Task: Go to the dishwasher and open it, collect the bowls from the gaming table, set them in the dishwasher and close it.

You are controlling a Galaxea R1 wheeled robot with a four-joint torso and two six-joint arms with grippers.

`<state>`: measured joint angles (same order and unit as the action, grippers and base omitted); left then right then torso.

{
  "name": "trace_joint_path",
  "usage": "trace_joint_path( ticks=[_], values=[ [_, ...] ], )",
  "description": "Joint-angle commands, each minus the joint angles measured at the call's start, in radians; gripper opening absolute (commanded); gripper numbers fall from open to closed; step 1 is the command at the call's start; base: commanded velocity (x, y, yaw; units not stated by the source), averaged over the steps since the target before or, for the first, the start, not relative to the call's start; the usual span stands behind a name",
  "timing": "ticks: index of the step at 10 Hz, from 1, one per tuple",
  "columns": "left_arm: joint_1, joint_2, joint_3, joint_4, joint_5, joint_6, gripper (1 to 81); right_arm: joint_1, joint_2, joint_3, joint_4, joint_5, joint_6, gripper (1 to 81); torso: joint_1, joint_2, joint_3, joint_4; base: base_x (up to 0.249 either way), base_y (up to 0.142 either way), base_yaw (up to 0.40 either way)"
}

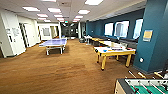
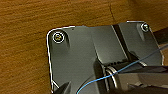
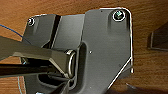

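Brown floor [image 1: 62, 72]; gaming table [image 1: 115, 51] by teal wall [image 1: 156, 37].

Small items on gaming table [image 1: 115, 50] too blurred to identify; foosball table [image 1: 142, 87] cropped.

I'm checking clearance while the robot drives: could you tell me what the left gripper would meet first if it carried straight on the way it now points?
Probably the brown wood-grain floor: the left wrist view looks onto it past the robot's own plate, nothing between. Depth is unclear.
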<state>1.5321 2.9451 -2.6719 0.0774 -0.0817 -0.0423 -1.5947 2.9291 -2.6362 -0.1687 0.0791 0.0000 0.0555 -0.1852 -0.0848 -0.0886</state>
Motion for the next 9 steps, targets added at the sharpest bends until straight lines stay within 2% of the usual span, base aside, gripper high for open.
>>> trace_joint_path(
  ticks=[1, 7, 9],
  values=[
    [-0.057, -0.009, -0.002, -0.007, 0.045, 0.001, 81.1, 0.052, -0.008, 0.003, 0.003, -0.044, -0.003, 81.1, 0.000, 0.000, 0.000, 0.000, 0.137, 0.081, 0.000],
    [-0.056, -0.009, -0.002, -0.007, 0.045, 0.001, 81.1, 0.052, -0.009, 0.003, 0.005, -0.044, -0.003, 81.1, 0.000, 0.000, 0.000, 0.000, 0.136, 0.076, 0.000],
    [-0.056, -0.007, -0.002, -0.007, 0.045, 0.001, 81.1, 0.052, -0.008, 0.003, 0.006, -0.044, -0.002, 81.1, 0.000, 0.000, 0.000, 0.000, 0.136, 0.000, 0.000]
  ],
)
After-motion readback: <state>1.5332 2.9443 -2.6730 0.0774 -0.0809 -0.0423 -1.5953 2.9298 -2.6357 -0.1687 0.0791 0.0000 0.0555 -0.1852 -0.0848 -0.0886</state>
